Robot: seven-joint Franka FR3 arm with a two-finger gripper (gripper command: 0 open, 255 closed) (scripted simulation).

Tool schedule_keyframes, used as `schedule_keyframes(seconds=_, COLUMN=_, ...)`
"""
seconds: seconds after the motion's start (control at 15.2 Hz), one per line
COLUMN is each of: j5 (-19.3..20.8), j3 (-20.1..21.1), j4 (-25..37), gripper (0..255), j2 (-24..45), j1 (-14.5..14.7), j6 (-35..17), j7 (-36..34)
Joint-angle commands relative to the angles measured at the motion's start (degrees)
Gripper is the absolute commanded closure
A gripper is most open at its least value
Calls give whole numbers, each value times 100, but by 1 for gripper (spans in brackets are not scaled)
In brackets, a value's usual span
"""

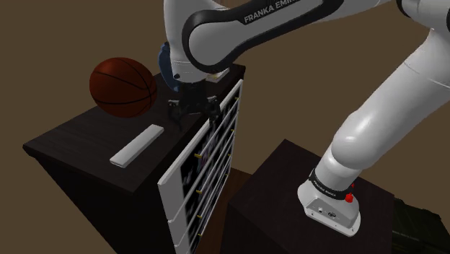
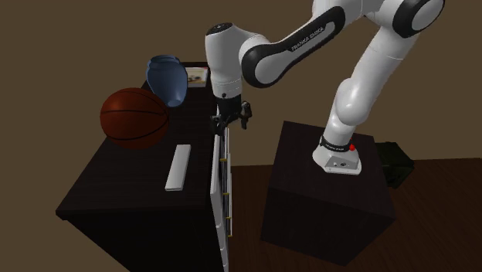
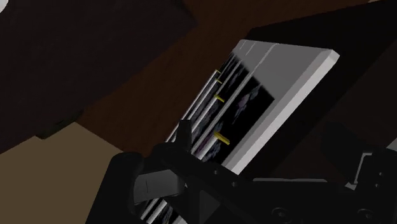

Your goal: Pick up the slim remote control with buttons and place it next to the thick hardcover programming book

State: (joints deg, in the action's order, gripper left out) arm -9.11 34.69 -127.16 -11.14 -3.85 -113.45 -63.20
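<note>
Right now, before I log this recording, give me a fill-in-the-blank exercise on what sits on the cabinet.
1. The remote lies flat on the cabinet top and is coloured ____.
2. The big round ball beside it is a ____.
3. The vase behind the ball is coloured ____.
4. The gripper holds ____.
Missing words: white; basketball; blue; nothing.

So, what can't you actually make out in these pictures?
- Book: in the second exterior view, mostly hidden between the blue vase and the arm; its cover is unreadable.
- Remote: in the shoulder view, too small to show any buttons.
- Vase, shoulder view: almost entirely behind the arm, with just a blue sliver showing.
</note>
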Motion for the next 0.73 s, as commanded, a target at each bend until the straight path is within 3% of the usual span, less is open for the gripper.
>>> schedule_keyframes(seconds=0.0, j5=320, j3=202, j4=401, gripper=0, j2=553, j1=-71, j6=-144, j7=-616)
schedule_keyframes(seconds=0.26, j5=1109, j3=372, j4=1179, gripper=0, j2=1649, j1=-2, j6=-332, j7=-1780)
schedule_keyframes(seconds=0.66, j5=2189, j3=90, j4=2631, gripper=0, j2=3210, j1=579, j6=-236, j7=-3222)
